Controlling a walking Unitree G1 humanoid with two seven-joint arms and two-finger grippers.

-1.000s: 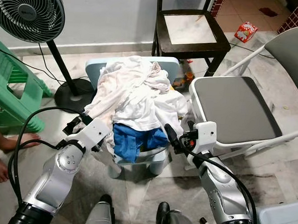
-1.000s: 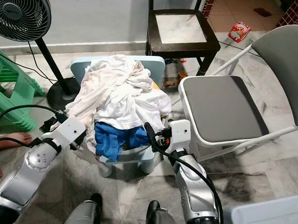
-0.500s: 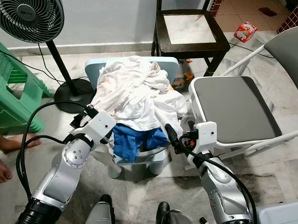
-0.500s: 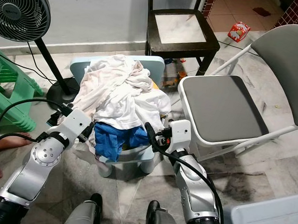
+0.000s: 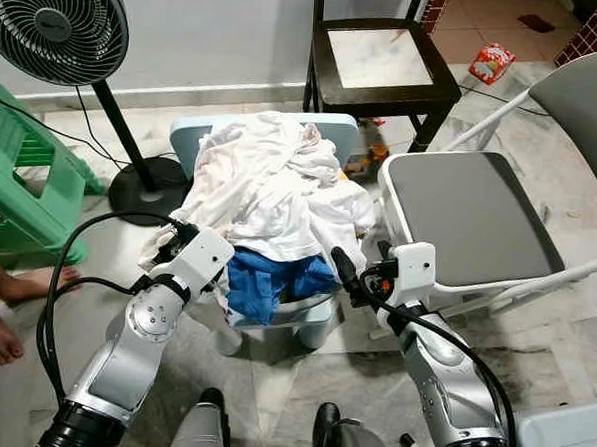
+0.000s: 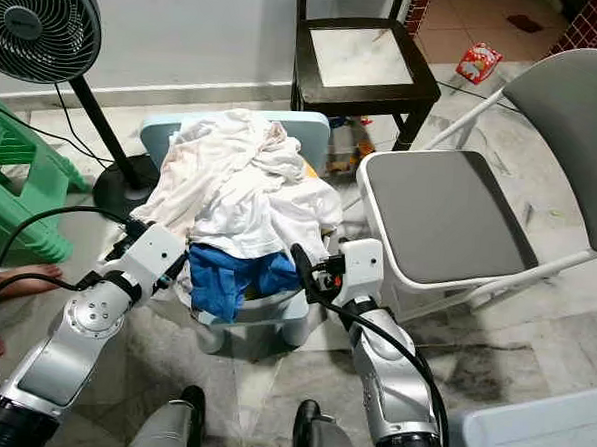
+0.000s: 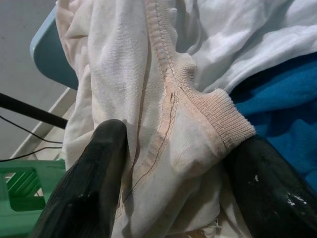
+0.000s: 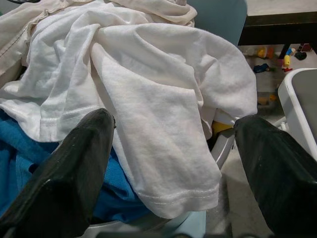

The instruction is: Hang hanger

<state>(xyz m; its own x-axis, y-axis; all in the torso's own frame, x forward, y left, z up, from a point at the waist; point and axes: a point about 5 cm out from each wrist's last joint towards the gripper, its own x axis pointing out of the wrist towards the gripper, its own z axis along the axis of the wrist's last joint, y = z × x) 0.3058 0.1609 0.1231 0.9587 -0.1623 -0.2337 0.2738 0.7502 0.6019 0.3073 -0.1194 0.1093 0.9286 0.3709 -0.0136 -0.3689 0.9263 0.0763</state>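
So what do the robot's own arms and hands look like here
Both arms are silver metal with rounded joint housings and a white boxy block at each wrist. A loose black cable loops along each arm. The left hand and the right hand each have two long, glossy black fingers with rounded tips; the left ones carry small pale scuffs.

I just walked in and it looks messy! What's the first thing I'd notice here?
A big pile of white clothes heaped on a small light-blue chair in the middle, with a blue cloth poking out underneath. The robot's left hand is open around a cream ribbed collar at the pile's edge, and its right hand is open beside the pile. A black fan stands at the far left.
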